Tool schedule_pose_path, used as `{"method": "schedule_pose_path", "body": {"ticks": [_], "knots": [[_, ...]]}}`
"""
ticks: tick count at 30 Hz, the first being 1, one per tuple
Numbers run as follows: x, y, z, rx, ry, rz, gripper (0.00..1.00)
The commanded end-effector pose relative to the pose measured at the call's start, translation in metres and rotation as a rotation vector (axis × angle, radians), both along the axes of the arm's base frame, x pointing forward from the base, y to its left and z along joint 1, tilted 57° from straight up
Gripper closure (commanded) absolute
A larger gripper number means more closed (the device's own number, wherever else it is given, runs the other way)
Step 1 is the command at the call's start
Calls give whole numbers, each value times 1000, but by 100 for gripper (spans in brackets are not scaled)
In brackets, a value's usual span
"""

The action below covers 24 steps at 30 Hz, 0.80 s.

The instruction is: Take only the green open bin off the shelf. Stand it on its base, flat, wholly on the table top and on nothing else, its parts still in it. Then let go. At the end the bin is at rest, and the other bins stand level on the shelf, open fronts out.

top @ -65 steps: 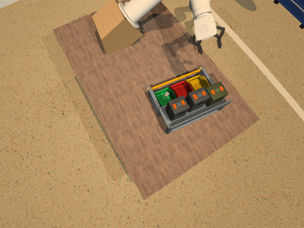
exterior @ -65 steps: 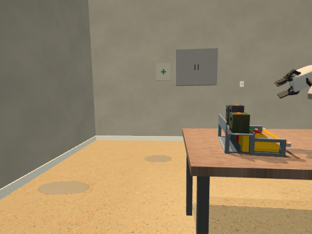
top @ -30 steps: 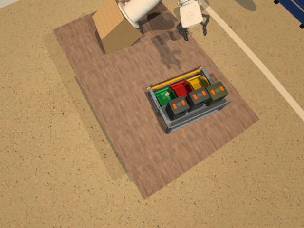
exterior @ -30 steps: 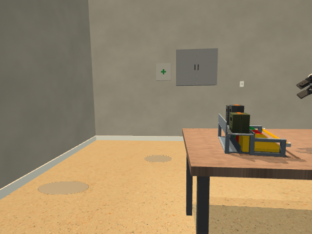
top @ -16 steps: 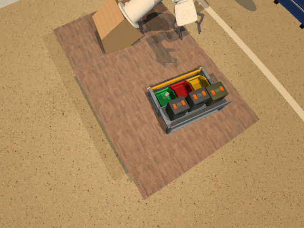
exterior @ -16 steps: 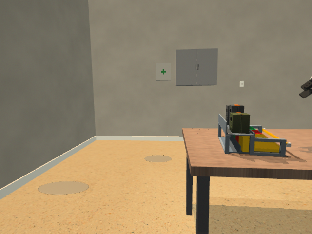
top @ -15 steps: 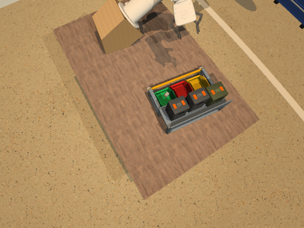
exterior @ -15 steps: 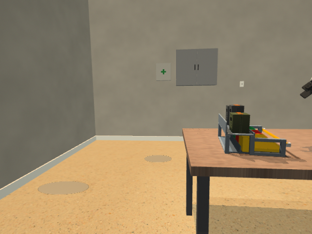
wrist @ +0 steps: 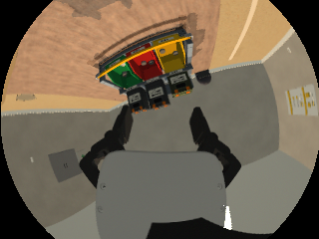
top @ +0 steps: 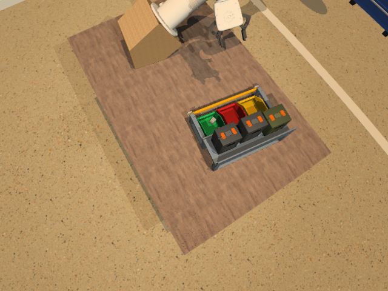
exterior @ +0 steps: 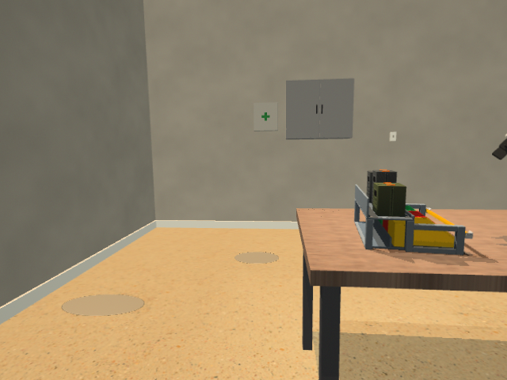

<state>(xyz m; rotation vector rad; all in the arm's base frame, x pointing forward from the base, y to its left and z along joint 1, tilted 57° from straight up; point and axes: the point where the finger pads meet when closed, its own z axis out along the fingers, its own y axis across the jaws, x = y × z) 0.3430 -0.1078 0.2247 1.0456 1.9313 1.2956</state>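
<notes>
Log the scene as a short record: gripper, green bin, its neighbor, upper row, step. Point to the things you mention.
gripper: open, empty (top: 233,43) (wrist: 161,112)
green bin: on shelf, end of row, a part inside (top: 207,125) (wrist: 116,77)
neighbor: red bin (top: 231,114) (wrist: 145,66)
upper row: two black cases (top: 227,137) (top: 253,127), one olive case (top: 276,119) (exterior: 389,199) (wrist: 179,84)
step: green bin not yet taken

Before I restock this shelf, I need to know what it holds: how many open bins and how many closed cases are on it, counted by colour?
Green bin: 1
Red bin: 1
Yellow bin: 1
Black cases: 2
Olive case: 1
Total: 6
</notes>
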Motion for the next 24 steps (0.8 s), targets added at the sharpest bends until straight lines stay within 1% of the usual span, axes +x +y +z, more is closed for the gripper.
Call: {"method": "schedule_pose_path", "body": {"ticks": [1,12,17,24], "knots": [[-27,0,-20,-91,-24,154,0],[-27,0,-20,-91,-24,154,0],[-67,0,-49,-228,-54,372,0],[-67,0,-49,-228,-54,372,0]]}}
